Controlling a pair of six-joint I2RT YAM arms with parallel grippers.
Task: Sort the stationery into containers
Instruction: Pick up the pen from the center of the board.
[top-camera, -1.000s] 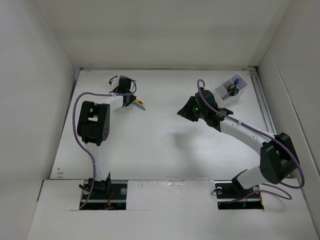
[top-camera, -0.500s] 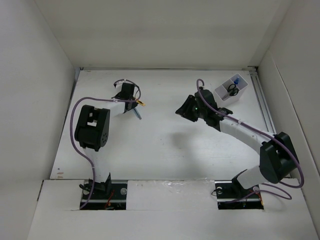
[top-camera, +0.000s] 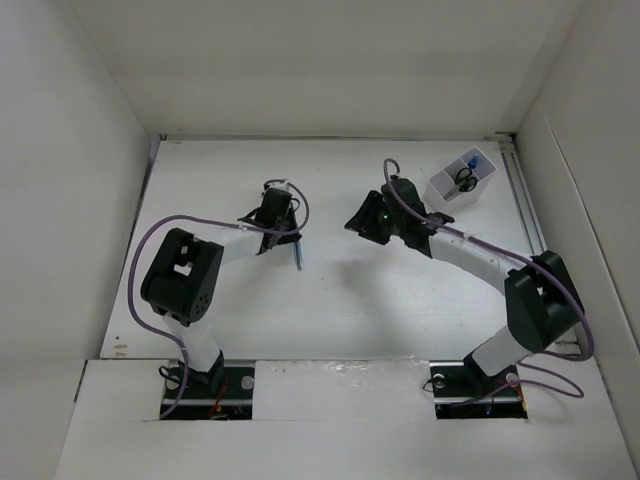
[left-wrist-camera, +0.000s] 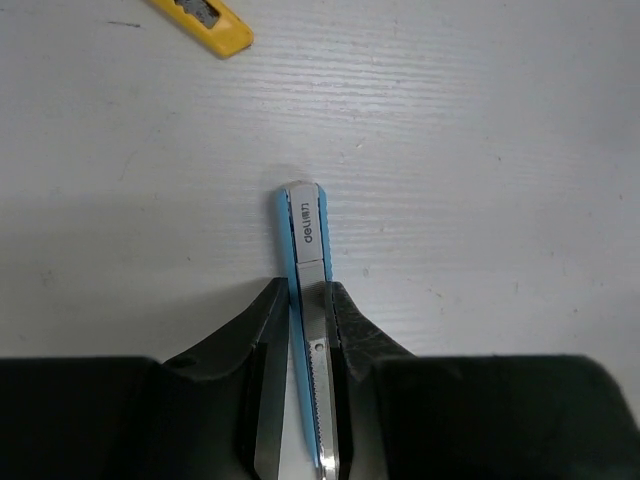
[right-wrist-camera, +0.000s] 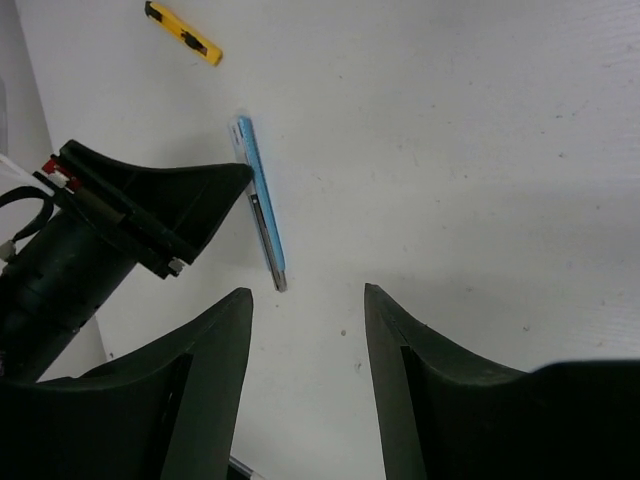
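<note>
My left gripper (left-wrist-camera: 303, 290) is shut on a slim blue and silver utility knife (left-wrist-camera: 305, 235), which sticks out past the fingertips just above the table. In the top view the left gripper (top-camera: 286, 236) is left of centre with the knife (top-camera: 297, 257) pointing towards me. My right gripper (right-wrist-camera: 308, 295) is open and empty, facing the left one, and sees the blue knife (right-wrist-camera: 258, 200); in the top view the right gripper (top-camera: 358, 222) is near the middle. The white divided box (top-camera: 447, 189) stands at the back right with black-handled scissors (top-camera: 465, 181) and a blue-capped bottle (top-camera: 470, 159) in it.
A yellow utility knife (left-wrist-camera: 205, 18) lies on the table beyond the left gripper; it also shows in the right wrist view (right-wrist-camera: 183, 32). White walls enclose the table on the left, back and right.
My left arm has swung right and towards the table's middle, carrying the blue knife. My right gripper has shifted slightly left.
</note>
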